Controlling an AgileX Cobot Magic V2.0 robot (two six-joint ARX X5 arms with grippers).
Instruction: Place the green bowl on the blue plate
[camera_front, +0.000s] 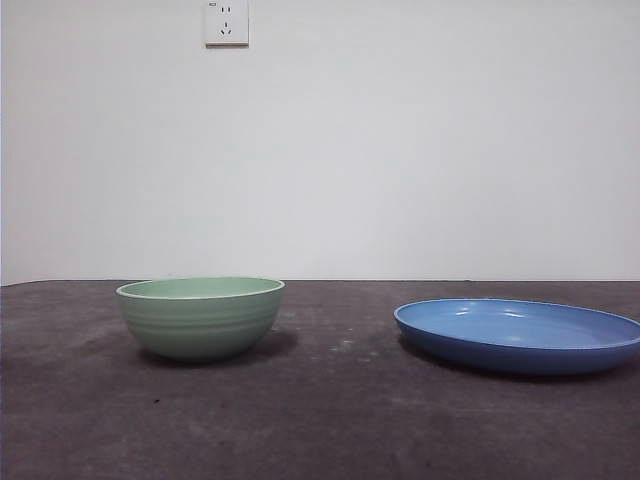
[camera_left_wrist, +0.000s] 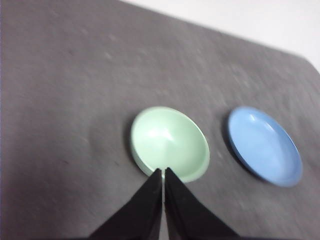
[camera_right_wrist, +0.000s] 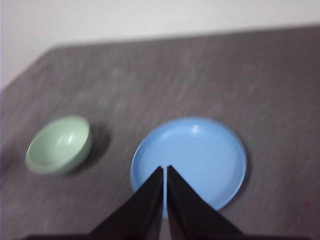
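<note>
The green bowl (camera_front: 200, 317) stands upright on the dark table at the left, empty. The blue plate (camera_front: 520, 335) lies to its right, well apart from it and empty. Neither arm shows in the front view. My left gripper (camera_left_wrist: 163, 171) hangs high above the table over the near rim of the green bowl (camera_left_wrist: 170, 143), jaws shut on nothing, with the blue plate (camera_left_wrist: 265, 145) off to one side. High above the near part of the blue plate (camera_right_wrist: 190, 162) hangs my right gripper (camera_right_wrist: 164, 169), shut and holding nothing; the green bowl (camera_right_wrist: 59, 145) sits beside the plate.
A white wall rises behind the table, with a socket (camera_front: 226, 22) high up. The far table edge (camera_front: 400, 281) runs across the back. Bare dark tabletop (camera_front: 340, 400) lies between and in front of the two dishes.
</note>
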